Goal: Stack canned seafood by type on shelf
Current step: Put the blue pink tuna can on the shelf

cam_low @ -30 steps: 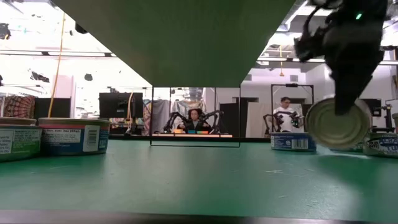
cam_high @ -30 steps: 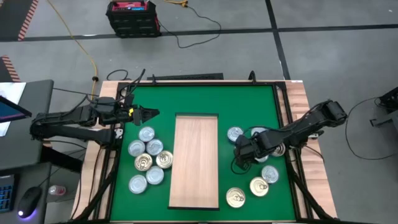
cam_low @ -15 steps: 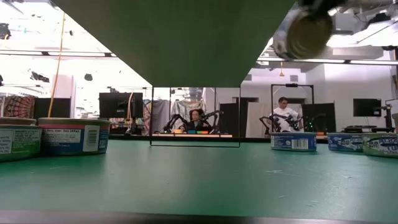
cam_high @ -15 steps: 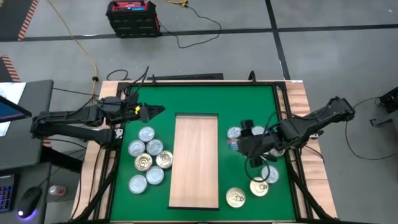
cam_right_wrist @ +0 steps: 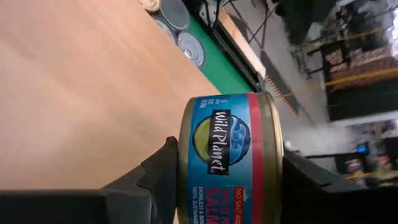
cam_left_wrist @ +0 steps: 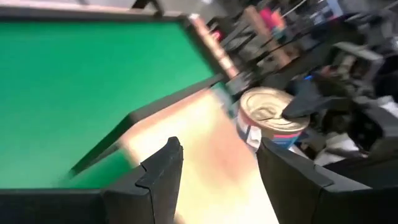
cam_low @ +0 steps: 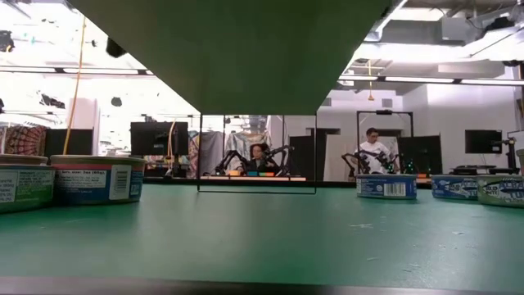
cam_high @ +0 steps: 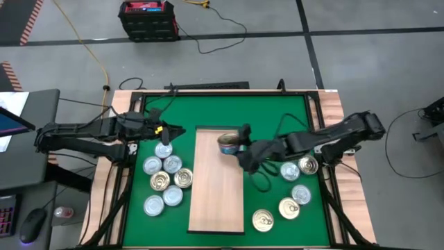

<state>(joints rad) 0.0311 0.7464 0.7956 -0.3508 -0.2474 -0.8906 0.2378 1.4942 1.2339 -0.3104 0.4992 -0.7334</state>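
Green mat (cam_high: 277, 114) filled the tabletop w/ the pale board (cam_high: 218, 198) down its middle, bare of cans, and the right gripper (cam_high: 239, 147) hung over the board's far end pinching a blue-and-red can (cam_right_wrist: 227, 158) by its flat ends, prob to set it down as the first of a stack. Left gripper (cam_high: 173, 130) waited w/ fingers spread and empty over the mat beside the board's far corner, near its own cluster of cans (cam_high: 165, 177); more cans (cam_high: 290, 198) sat on the mat on the right, none sorted yet.
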